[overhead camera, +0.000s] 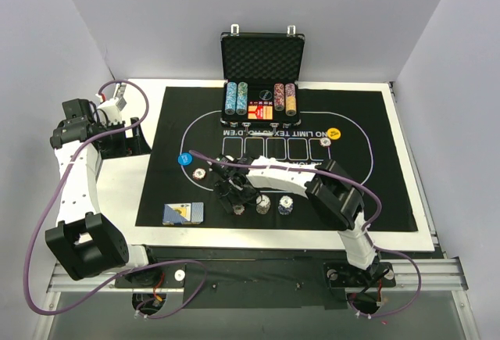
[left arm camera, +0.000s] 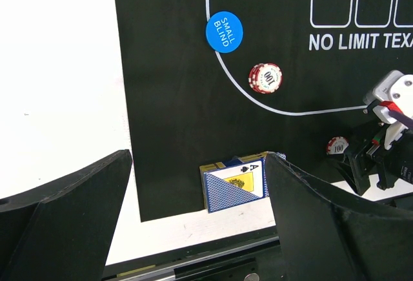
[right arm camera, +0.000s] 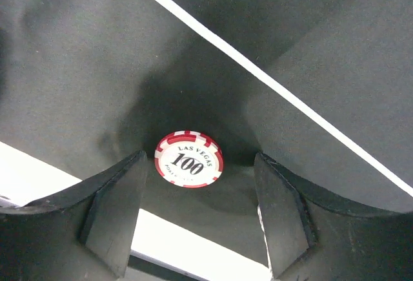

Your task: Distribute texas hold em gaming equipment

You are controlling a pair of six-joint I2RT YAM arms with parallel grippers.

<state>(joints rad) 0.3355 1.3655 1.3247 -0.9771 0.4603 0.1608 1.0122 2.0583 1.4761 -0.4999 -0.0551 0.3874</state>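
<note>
My right gripper [overhead camera: 234,198] is open and low over the mat, with its fingers [right arm camera: 113,210] on either side of a red-white "100" chip [right arm camera: 189,159] that lies flat just past the fingertips. The same chip shows in the left wrist view [left arm camera: 337,145]. My left gripper [overhead camera: 125,143] is open and empty above the white table left of the mat. The blue-backed deck [overhead camera: 183,212] [left arm camera: 235,187] lies at the mat's near left corner. A blue "small blind" disc [overhead camera: 184,159] [left arm camera: 224,32] and another chip [overhead camera: 200,174] [left arm camera: 266,77] lie nearby. I see no triangular marker.
Two chip stacks [overhead camera: 263,205] [overhead camera: 286,205] stand right of my right gripper. A yellow disc [overhead camera: 334,133] and a chip [overhead camera: 325,142] lie at the mat's right. The open black case [overhead camera: 262,59] with chip columns stands at the back. The black mat [overhead camera: 375,191] covers the white table [overhead camera: 125,191].
</note>
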